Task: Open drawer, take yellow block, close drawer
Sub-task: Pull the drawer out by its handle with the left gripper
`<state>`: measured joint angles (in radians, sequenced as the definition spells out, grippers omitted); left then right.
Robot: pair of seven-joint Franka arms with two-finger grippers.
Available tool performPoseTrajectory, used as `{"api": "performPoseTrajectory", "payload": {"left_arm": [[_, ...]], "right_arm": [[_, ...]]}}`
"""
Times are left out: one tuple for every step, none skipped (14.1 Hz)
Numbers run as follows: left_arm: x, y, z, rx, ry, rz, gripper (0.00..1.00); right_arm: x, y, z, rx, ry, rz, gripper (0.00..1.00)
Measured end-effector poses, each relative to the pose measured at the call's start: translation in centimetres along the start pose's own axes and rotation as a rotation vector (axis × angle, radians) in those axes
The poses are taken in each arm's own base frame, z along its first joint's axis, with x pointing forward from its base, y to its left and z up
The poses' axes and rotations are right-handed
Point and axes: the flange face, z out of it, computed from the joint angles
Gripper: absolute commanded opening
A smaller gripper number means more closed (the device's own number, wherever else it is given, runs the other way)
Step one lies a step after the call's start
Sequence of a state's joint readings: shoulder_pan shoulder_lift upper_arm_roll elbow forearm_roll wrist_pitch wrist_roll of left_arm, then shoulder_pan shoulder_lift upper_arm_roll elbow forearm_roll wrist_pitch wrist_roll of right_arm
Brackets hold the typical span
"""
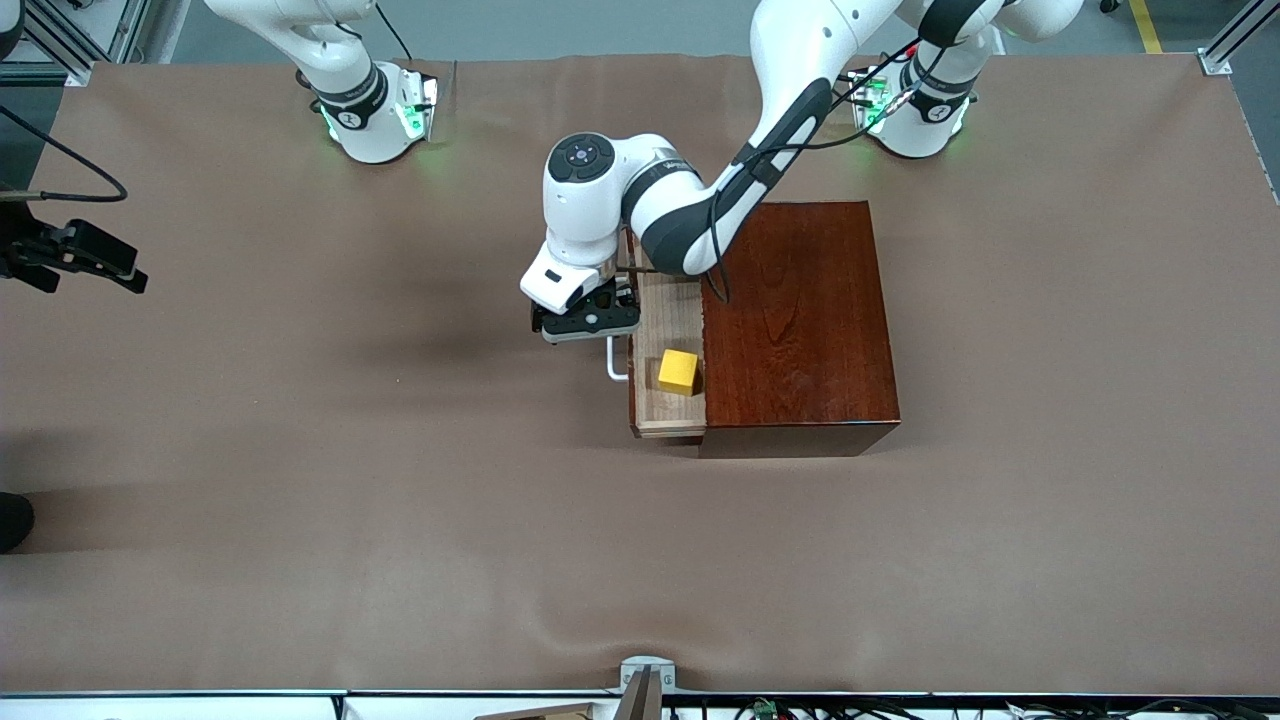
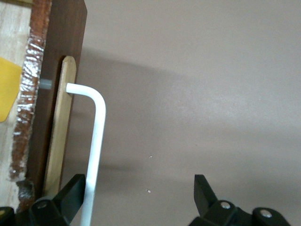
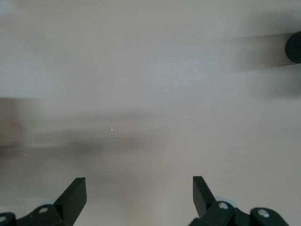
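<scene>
Covering nearly the whole front view, the table [image 1: 300,480] lay under a plain brown sheet, with both arm bases standing along its farther edge. Next in size, the glossy reddish-brown wooden box [image 1: 800,320] sat toward the left arm's end of the table. The drawer [image 1: 667,405] stood pulled out of the box on the side facing the right arm's end, its light plywood floor open to view. The left arm reached across the box top, and the left hand [image 1: 588,318] hung over the drawer's front. In the left wrist view its fingers [image 2: 70,193] were spread wide, one of them just beside the white U-shaped handle [image 2: 96,141], gripping nothing; whether that finger touched the bar could not be told. The right hand [image 3: 138,193] waited above bare brown sheet, its fingers likewise spread apart and empty; its arm entered the front view from the edge at the right arm's end. The yellow block [image 1: 679,371] rested inside the open drawer, beside the box's edge and in the part of the tray nearer to the front camera. No brand name, label or lettering could be read on any of these things.
</scene>
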<state>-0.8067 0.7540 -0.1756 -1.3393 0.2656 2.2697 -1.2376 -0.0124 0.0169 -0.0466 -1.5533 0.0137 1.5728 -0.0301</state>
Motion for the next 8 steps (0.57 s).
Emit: {"api": "performPoseTrajectory", "payload": {"left_arm": [[0.0, 0.0, 0.0, 0.000, 0.000, 0.000, 1.00], [0.0, 0.0, 0.0, -0.001, 0.000, 0.000, 1.00], [0.0, 0.0, 0.0, -0.001, 0.000, 0.000, 1.00], [0.0, 0.0, 0.0, -0.001, 0.000, 0.000, 1.00], [-0.1, 0.2, -0.1, -0.012, 0.003, 0.002, 1.00], [-0.3, 0.6, -0.2, -0.038, 0.010, 0.006, 1.00], [-0.7, 1.2, -0.4, -0.070, 0.018, 0.012, 1.00], [-1.0, 1.7, -0.4, -0.091, 0.022, 0.018, 1.00]], "right_arm": [[0.0, 0.0, 0.0, 0.000, 0.000, 0.000, 1.00], [0.0, 0.0, 0.0, 0.000, 0.000, 0.000, 1.00], [0.0, 0.0, 0.0, 0.000, 0.000, 0.000, 1.00], [0.0, 0.0, 0.0, 0.000, 0.000, 0.000, 1.00], [0.0, 0.0, 0.0, 0.000, 0.000, 0.000, 1.00], [0.0, 0.0, 0.0, 0.000, 0.000, 0.000, 1.00], [0.0, 0.0, 0.0, 0.000, 0.000, 0.000, 1.00], [0.0, 0.0, 0.0, 0.000, 0.000, 0.000, 1.00]]}}
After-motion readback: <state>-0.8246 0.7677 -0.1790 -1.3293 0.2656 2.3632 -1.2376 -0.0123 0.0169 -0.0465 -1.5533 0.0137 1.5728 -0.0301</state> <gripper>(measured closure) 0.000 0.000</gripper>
